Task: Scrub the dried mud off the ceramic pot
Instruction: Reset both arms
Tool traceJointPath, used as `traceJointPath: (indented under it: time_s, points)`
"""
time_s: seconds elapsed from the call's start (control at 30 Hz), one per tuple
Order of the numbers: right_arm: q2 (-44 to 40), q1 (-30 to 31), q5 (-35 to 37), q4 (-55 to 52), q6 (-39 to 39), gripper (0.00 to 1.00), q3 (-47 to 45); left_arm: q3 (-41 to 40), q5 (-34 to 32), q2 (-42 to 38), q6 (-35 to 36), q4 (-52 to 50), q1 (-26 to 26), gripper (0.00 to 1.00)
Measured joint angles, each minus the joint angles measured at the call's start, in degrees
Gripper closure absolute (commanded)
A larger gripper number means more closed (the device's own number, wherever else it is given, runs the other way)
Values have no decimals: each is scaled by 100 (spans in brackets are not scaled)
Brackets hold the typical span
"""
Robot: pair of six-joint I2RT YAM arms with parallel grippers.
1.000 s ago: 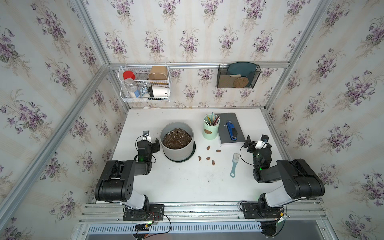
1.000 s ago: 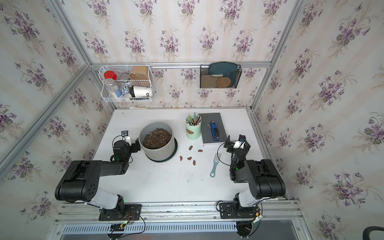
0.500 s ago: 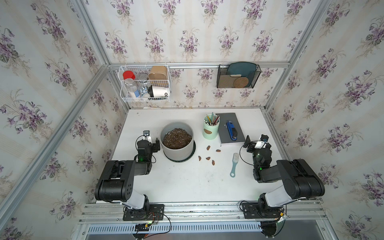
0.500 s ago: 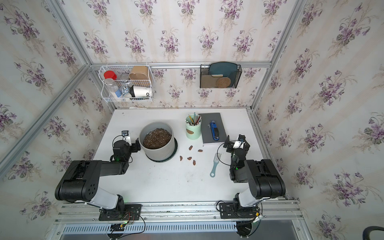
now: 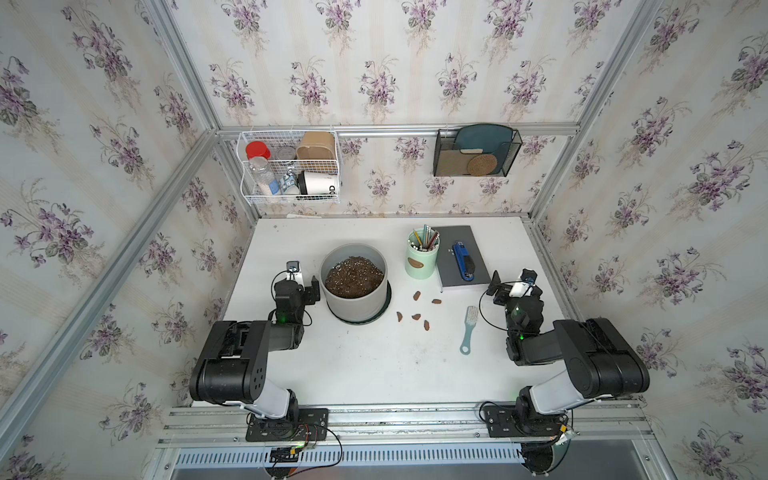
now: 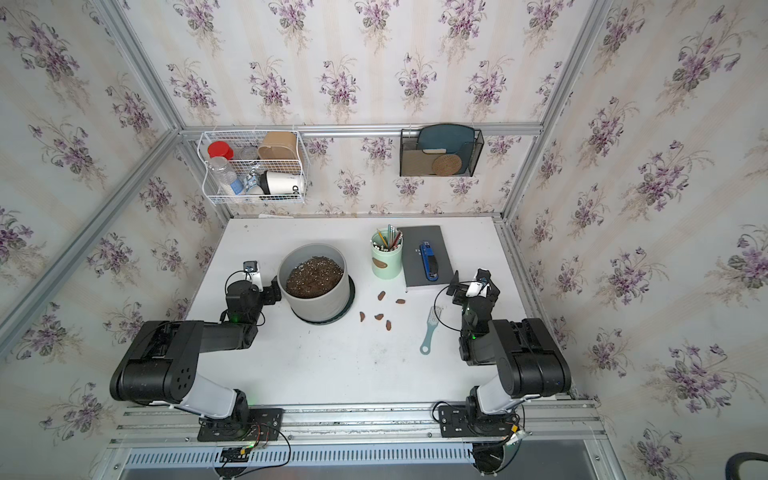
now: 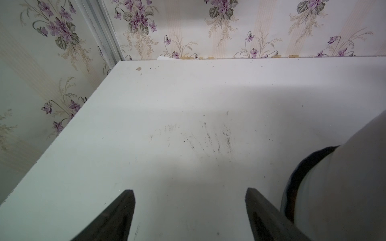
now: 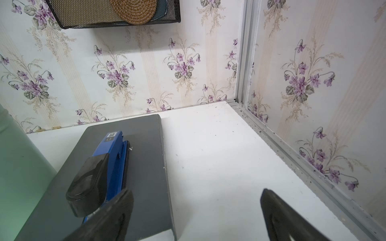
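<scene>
**Claw state.** The left claw [image 7: 190, 193] stood with its jaws apart and nothing between them, low over the bare worktop [image 7: 167, 104]. The right claw [image 8: 197, 192] also stood with its jaws wide and empty.

**Left claw outward.** The ceramic pot [image 7: 344, 187] stood on its black saucer [image 7: 296, 171] just beside the finger facing the other arm. Contact between finger and pot wall could not be confirmed.

**Right claw outward.** One finger hung over the near corner of a grey notebook [image 8: 146, 167] carrying a blue stapler [image 8: 113, 154]. Toward the left claw, the scrubbing brush [image 5: 468, 330] lay flat, with its handle loop toward the arm bases. Beyond the brush, the dried mud [image 5: 416, 317] lay as five loose blobs on the worktop, short of the pot. No mud showed on the pot wall in either top view, and the far side of the pot was hidden.

**Procedure (judgement).** Scrubbing appeared complete, so the step in hand was to stand clear.
1. The left claw should back straight away from the pot wall, not sweep across it, because the pot was full of potting soil [image 5: 353, 278].
2. The right claw should lift before moving sideways, to avoid catching the stapler.
3. If any mud clung to the hidden side, the right claw should take the brush by its handle while the left claw steadied the pot.
</scene>
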Motion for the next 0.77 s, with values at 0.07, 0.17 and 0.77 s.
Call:
traceJointPath:
  time_s: [0.07, 0.17, 0.77]
  points:
    - [0, 0, 0, -4, 0, 0, 2, 0, 0, 0, 0, 0, 0, 13]
    - [0, 0, 0, -15, 0, 0, 2, 0, 0, 0, 0, 0, 0, 13]
    - [22, 0, -280, -162, -31, 0, 153, 0, 0, 0, 2, 2, 0, 13]
